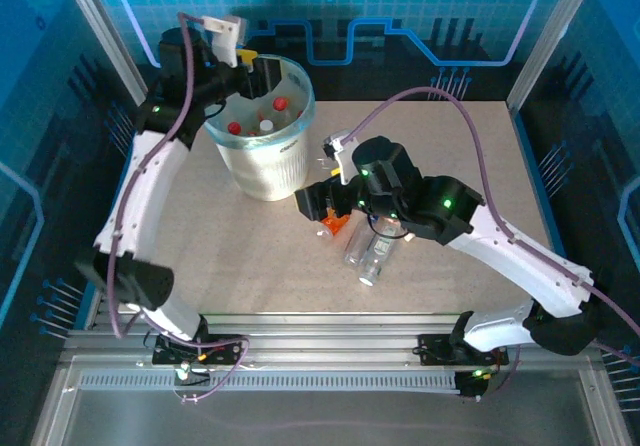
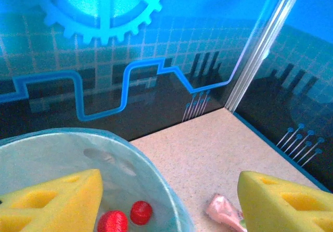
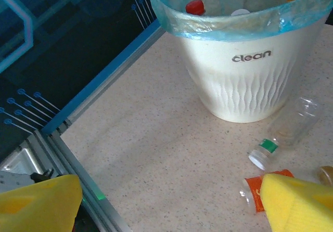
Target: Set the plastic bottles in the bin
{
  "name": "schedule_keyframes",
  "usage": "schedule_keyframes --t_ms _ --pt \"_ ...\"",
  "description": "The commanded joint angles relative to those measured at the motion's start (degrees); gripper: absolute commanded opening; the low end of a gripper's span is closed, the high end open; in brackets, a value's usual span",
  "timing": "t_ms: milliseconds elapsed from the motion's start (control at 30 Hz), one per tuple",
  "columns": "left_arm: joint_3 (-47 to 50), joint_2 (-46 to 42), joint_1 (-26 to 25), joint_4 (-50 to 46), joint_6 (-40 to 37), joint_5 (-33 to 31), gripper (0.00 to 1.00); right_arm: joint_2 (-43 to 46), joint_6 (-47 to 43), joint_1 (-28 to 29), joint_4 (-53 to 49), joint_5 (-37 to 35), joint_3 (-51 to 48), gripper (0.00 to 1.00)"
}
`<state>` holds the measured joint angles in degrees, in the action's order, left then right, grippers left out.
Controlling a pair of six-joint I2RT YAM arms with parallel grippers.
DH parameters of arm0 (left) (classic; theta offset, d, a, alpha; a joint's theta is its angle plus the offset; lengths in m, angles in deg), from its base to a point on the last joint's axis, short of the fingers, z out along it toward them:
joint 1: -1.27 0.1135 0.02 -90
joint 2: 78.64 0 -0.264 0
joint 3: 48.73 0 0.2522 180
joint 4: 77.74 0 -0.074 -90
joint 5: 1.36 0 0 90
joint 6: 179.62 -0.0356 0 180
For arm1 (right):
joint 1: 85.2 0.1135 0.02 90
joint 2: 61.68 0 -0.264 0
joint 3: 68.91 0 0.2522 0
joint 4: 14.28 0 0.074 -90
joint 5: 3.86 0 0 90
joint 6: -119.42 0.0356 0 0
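The bin [image 1: 265,171] stands at the back left, a whitish bucket with a teal liner rim [image 2: 148,162]. Inside it lie plastic bottles with red caps [image 1: 234,127] and a white-capped one [image 1: 266,124]. My left gripper [image 1: 252,76] hangs over the bin's far rim, open, nothing between its yellow pads [image 2: 57,201]. My right gripper [image 1: 325,216] is high over the table's middle, open. One of its pads [image 3: 299,203] is high above an orange-labelled bottle [image 3: 254,193] lying on the table. A clear bottle with a green band [image 3: 283,130] lies just beyond.
More clear bottles [image 1: 372,251] lie under the right arm's wrist. A small pink-labelled item [image 2: 223,211] lies on the table right of the bin. Blue panel walls and metal posts [image 1: 545,36] ring the table; an aluminium rail [image 3: 62,138] runs along the edge.
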<state>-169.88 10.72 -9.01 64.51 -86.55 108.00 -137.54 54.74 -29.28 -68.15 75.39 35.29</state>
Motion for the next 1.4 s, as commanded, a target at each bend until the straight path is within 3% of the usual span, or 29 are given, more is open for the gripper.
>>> schedule_keyframes --t_ms 0,233,433,633,1000,1367 --pt "6.1 -7.7 -3.3 -0.4 -1.9 -0.5 0.70 1.0 -2.0 -0.4 -5.2 -3.1 2.4 0.90" --pt "23.0 -21.4 -15.4 -1.2 -9.0 -3.5 0.70 2.2 0.8 -8.3 -16.0 -4.5 2.9 0.90" --pt "33.3 -26.5 -25.6 -2.0 -14.3 -3.7 0.69 7.9 3.0 -18.2 -17.0 -1.8 -7.3 0.91" --pt "41.5 -26.7 -33.9 -2.0 -16.3 -2.3 0.69 12.5 4.6 -26.2 -13.4 2.5 -20.3 0.83" --pt "49.7 -23.1 -41.9 2.6 -12.6 -6.4 0.70 14.6 21.0 -22.7 1.3 0.8 -44.9 0.87" --pt "50.9 -21.7 -43.2 4.7 -10.2 -8.5 0.70 5.1 25.7 -21.4 14.7 -1.0 -48.8 0.90"
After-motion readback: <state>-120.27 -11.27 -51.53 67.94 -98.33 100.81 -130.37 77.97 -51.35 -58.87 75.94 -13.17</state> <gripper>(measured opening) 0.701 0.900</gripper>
